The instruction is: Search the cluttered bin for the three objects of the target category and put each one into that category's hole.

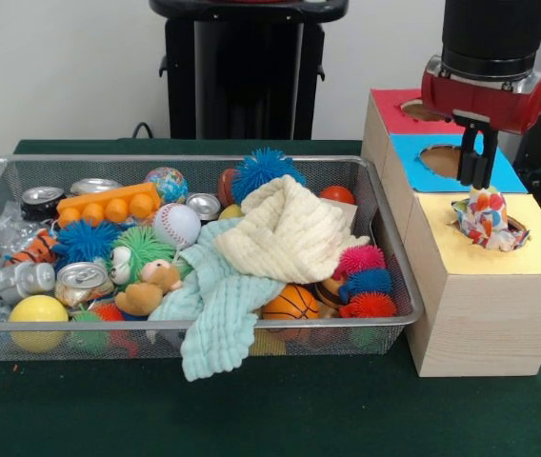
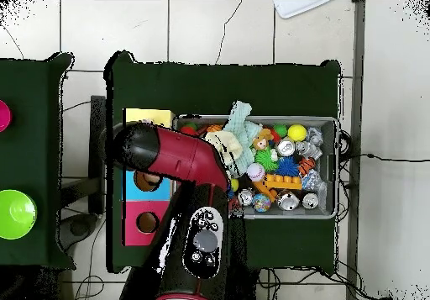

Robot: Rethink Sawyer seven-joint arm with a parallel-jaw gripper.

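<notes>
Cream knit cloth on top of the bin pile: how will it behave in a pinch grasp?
The cream knit cloth is probably floppy: it lies crumpled, draped over the toys. It looks light, so should lift easily. It overlaps the mint cloth, so that may snag and drag along.

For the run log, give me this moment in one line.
pincer: above yellow hole | multicoloured cloth: partly in yellow hole | bin: cluttered
</notes>
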